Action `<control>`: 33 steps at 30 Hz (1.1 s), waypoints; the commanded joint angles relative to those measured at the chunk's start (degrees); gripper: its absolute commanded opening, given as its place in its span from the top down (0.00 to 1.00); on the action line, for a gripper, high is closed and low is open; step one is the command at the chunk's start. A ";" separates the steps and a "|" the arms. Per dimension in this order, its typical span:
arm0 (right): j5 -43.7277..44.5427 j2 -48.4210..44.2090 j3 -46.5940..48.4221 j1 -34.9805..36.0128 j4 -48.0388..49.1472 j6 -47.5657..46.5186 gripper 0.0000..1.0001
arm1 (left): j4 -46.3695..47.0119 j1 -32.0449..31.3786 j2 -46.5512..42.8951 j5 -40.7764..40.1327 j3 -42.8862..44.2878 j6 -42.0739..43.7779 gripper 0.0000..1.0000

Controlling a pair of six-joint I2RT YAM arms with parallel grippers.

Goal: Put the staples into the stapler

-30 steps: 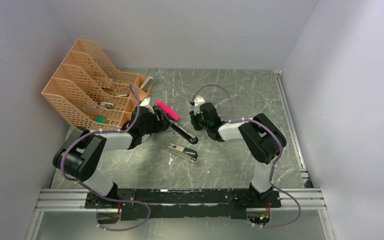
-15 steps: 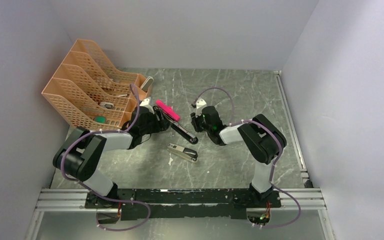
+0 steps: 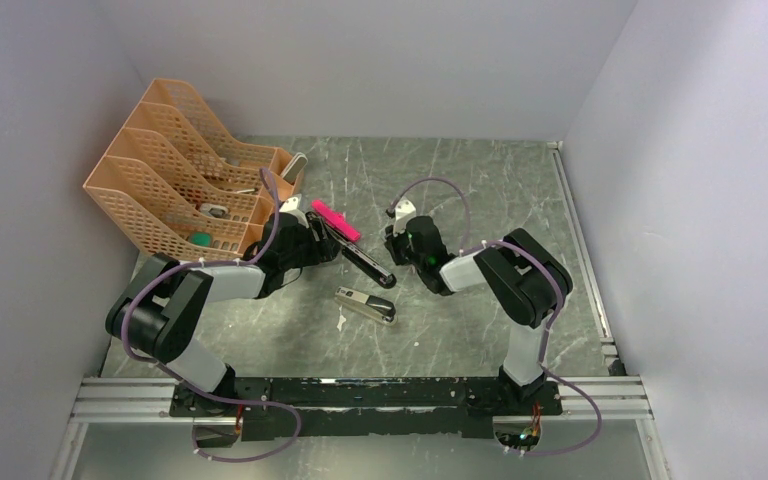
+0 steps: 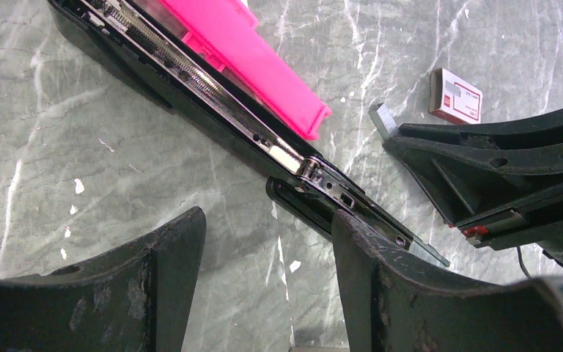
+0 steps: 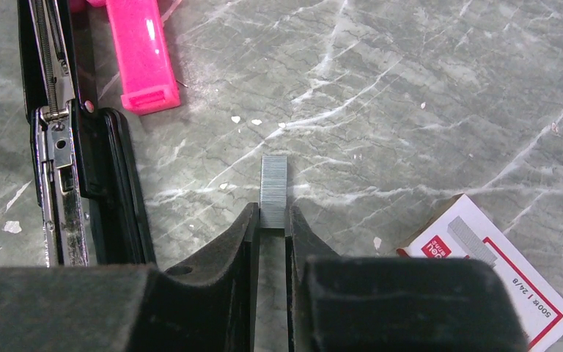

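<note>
Flanking the staples (image 5: 273,189): open stapler (image 5: 110,183), pink piece (image 5: 141,51), white box (image 5: 498,286).

Under me, tabletop (image 3: 480,180): dark grey-green marble pattern, white veins, a few small white flecks. Pale walls box my table in on three sides: back wall (image 3: 380,60), left wall (image 3: 20,200), right wall (image 3: 700,200), all lilac-white. Orange mesh file rack (image 3: 160,180) stands far left, by the left wall. Aluminium rail (image 3: 120,400) along near edge; thin metal strip (image 3: 580,240) down the table's right edge. Light soft, even, weak shadows.
</note>
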 commanded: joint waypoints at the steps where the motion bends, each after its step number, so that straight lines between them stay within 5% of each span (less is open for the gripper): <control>1: 1.20 -0.87 -1.93 0.31 -4.89 -0.15 0.95 | 1.66 -0.33 -1.60 -1.36 -0.30 1.11 0.32; 14: -8.46 -17.62 -0.83 2.00 -12.67 -3.33 1.00 | 1.93 -0.49 -2.01 -3.04 -1.01 2.25 0.31; 33: -11.08 -13.28 6.73 6.54 -26.07 -5.68 1.00 | 2.49 -0.84 -2.16 -4.49 -1.90 2.73 0.31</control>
